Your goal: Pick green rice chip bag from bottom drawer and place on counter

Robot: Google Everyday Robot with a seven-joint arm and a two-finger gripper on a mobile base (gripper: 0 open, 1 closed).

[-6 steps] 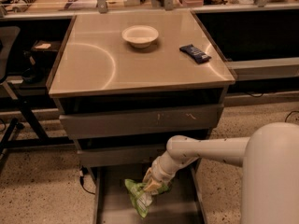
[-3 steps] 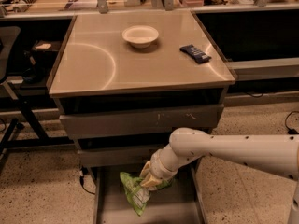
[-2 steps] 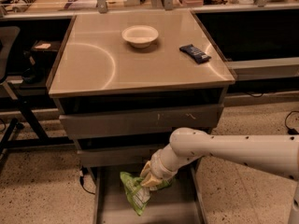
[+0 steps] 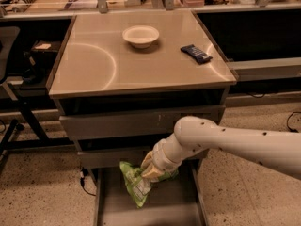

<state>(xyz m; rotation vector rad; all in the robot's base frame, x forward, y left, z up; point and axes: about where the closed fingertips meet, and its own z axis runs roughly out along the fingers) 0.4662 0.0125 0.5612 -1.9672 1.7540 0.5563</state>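
The green rice chip bag [image 4: 134, 182], light green and wrinkled with a white label, hangs above the floor of the open bottom drawer [image 4: 176, 208]. My gripper [image 4: 150, 169] is shut on the bag's upper right part and holds it just in front of the middle drawer's face. My white arm reaches in from the right. The beige counter [image 4: 94, 65] lies above, far from the bag.
A white bowl [image 4: 140, 35] and a dark blue bar wrapper [image 4: 196, 53] sit on the counter. Two shallower grey drawers [image 4: 141, 121] are stacked above the bottom one. A black stand [image 4: 19, 121] is at the left. Speckled floor surrounds the cabinet.
The bag has been lifted off the drawer floor and carried slightly up and left by my gripper. The arm has risen and moved further into view.
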